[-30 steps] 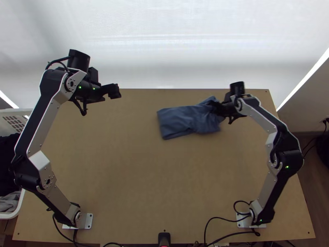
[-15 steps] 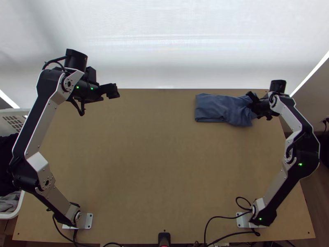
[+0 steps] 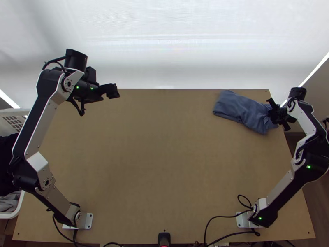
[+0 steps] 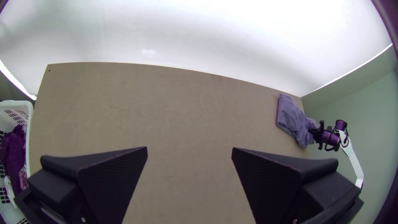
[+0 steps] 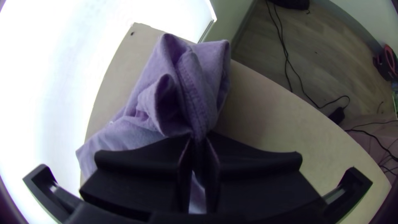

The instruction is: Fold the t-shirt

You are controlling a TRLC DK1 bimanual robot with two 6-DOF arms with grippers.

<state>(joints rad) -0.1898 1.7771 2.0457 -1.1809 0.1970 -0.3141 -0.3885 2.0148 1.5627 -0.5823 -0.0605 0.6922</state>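
Top view, clock centred on the table, 12 at the far edge. You have the blue-grey cloth t-shirt (image 3: 242, 108) at 2 o'clock on the light wooden table (image 3: 164, 164), close to the far corner on that side. It lies as a long folded strip: the flatter, squared end points towards 10 o'clock, the end towards 4 o'clock is bunched.

Right gripper (image 3: 274, 116), black, wide-fingered: at 2 o'clock, by the table's edge, on the bunched end. State: grasping the t-shirt. In the right wrist view you can see cloth pinched between the two flat fingers of the right gripper (image 5: 200, 137), a stitched seam running into the pinch and loose folds standing up just beyond it. Which part of the garment that is, you cannot tell.

Left gripper (image 3: 114, 91), black, same pattern: at 11 o'clock, by the far edge, pointing towards 3 o'clock, well apart from the cloth. State: released. Your left wrist view records its fingers spread wide, nothing between them.

Surroundings: white plastic laundry basket (image 3: 8, 215) at 9 o'clock, beside the table, holding dark cloth (image 3: 7, 164) and, nearer you, pale grey cloth (image 3: 10, 202).
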